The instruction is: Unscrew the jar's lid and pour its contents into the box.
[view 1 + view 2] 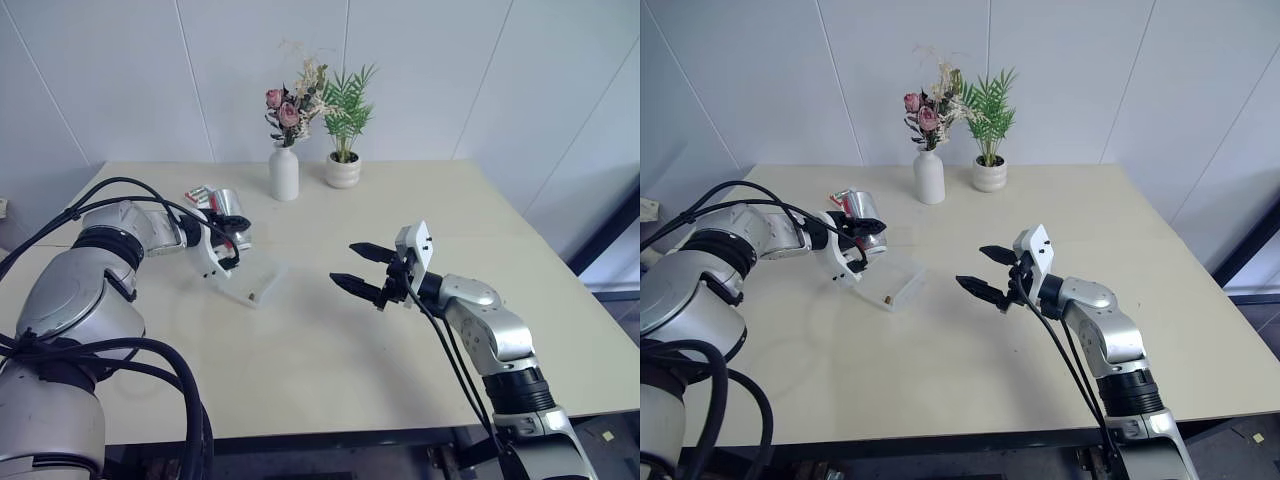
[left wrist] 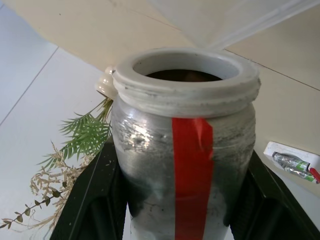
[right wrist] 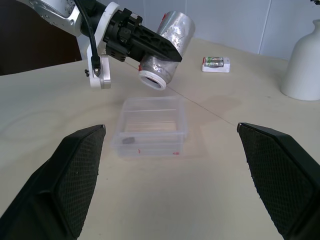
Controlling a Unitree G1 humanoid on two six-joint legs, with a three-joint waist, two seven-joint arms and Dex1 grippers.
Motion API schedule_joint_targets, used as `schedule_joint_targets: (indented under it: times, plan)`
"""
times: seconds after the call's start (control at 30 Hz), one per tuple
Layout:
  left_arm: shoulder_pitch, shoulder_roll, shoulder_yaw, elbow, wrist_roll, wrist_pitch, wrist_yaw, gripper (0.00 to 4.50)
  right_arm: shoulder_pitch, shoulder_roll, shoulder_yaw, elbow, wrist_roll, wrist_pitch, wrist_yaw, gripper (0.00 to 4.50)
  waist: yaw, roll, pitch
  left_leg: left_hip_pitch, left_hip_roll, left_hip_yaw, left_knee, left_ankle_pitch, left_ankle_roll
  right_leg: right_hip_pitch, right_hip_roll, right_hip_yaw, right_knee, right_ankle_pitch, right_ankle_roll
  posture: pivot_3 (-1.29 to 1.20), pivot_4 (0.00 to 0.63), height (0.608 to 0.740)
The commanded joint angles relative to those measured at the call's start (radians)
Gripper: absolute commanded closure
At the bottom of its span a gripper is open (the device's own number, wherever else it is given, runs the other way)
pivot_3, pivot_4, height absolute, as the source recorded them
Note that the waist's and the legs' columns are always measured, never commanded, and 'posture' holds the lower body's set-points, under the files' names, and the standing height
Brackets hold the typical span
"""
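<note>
Right gripper (image 1: pixel 355 269) nearest, jaws spread wide and empty, well apart from the box (image 3: pixel 151 125) on the table (image 1: pixel 420 200), left gripper (image 3: pixel 150 45) clamped on the lidless jar (image 3: pixel 165 47), tilted mouth-down above the box, dark bit inside the box

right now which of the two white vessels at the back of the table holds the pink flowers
The taller, narrow-necked white vase, on the robot's left of the pair; the squat round pot beside it holds a green palm-like plant.

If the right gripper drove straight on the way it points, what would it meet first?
Probably the box, which lies dead ahead of the open right gripper. The jar in the left gripper hangs above that line. Depth is uncertain.
</note>
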Motion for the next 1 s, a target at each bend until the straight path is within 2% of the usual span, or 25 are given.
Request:
schedule_joint_targets:
  times: [0.03,0.1,0.2,0.27,0.33,0.4,0.5,0.67,0.77,0.87,1.0]
  plan:
    - [-0.022,0.045,0.066,0.017,-0.093,-0.049,-0.06,2.4,0.0,-0.004,-0.017,-0.038,0.024,0.002,0.006,0.05,-0.001,0.0,0.0,0.0,0.0,0.0,0.0,0.0,0.0,0.0,0.0,0.0,0.0,0.0,0.0,0.0,0.15,0.74]
    - [-0.012,0.061,0.118,0.018,-0.161,-0.091,-0.111,2.4,0.002,-0.005,-0.015,-0.039,0.024,0.004,0.009,0.05,-0.001,0.0,0.0,0.0,0.0,0.0,0.001,0.0,0.0,0.0,0.0,0.0,0.001,0.0,0.0,0.0,0.15,0.74]
    - [0.061,0.093,0.376,0.058,-0.484,-0.221,-0.378,2.4,0.006,-0.004,-0.01,-0.039,0.024,0.008,0.016,0.05,-0.002,0.0,0.0,0.0,0.0,0.0,0.001,0.0,0.0,0.0,0.0,0.0,0.002,0.0,0.0,0.0,0.15,0.74]
    - [0.151,0.081,0.624,0.084,-0.783,-0.262,-0.673,2.4,0.008,-0.005,-0.008,-0.039,0.024,0.012,0.022,0.05,-0.003,0.0,0.0,0.001,0.0,0.001,0.001,0.0,0.0,0.0,0.0,0.0,0.003,0.0,0.0,0.0,0.15,0.74]
    - [0.231,0.056,0.821,0.068,-1.031,-0.215,-0.966,2.4,0.011,-0.007,-0.007,-0.043,0.026,0.016,0.029,0.05,-0.002,0.0,0.0,0.001,0.0,0.001,0.003,0.0,0.0,0.0,0.0,0.0,0.005,0.0,-0.001,0.0,0.15,0.74]
    - [0.301,0.038,0.973,0.005,-1.225,-0.108,-1.141,2.4,0.012,-0.009,-0.006,-0.044,0.025,0.018,0.034,0.05,-0.003,0.0,0.0,0.001,0.0,0.001,0.004,0.001,-0.001,0.0,0.0,-0.001,0.007,0.0,-0.001,0.0,0.15,0.74]
    - [0.462,0.008,1.202,-0.133,-1.519,0.118,-1.306,2.4,0.009,-0.011,-0.005,-0.041,0.024,0.017,0.043,0.05,-0.008,0.0,0.0,0.002,0.0,0.0,0.008,0.001,0.0,0.0,0.0,-0.001,0.011,0.0,-0.001,0.0,0.15,0.74]
    - [0.689,-0.025,1.368,-0.434,-1.706,0.383,-1.25,2.4,-0.003,-0.007,-0.001,-0.037,0.025,0.016,0.052,0.05,-0.025,0.0,0.0,0.003,0.0,-0.003,0.01,0.002,0.0,0.001,0.0,-0.001,0.016,0.0,-0.001,0.0,0.15,0.74]
    - [0.812,-0.074,1.475,-0.59,-1.81,0.524,-1.146,2.4,-0.008,-0.007,0.004,-0.038,0.022,0.011,0.057,0.05,-0.027,0.0,0.0,0.003,0.0,-0.006,0.014,0.002,0.0,0.002,0.0,-0.002,0.019,0.0,-0.002,0.0,0.15,0.74]
    - [0.897,-0.118,1.571,-0.648,-1.88,0.623,-1.031,2.4,-0.011,-0.007,0.009,-0.039,0.022,0.013,0.06,0.05,-0.031,0.0,0.0,0.002,0.0,-0.007,0.019,0.002,0.0,0.003,0.0,-0.003,0.023,0.001,-0.002,0.0,0.15,0.74]
    - [0.937,-0.127,1.593,-0.641,-1.878,0.644,-0.979,2.4,-0.014,-0.009,0.016,-0.037,0.018,0.012,0.066,0.05,-0.031,0.0,-0.001,0.003,0.0,-0.008,0.02,0.004,0.001,0.003,0.001,-0.004,0.024,0.004,-0.004,0.0,0.15,0.74]
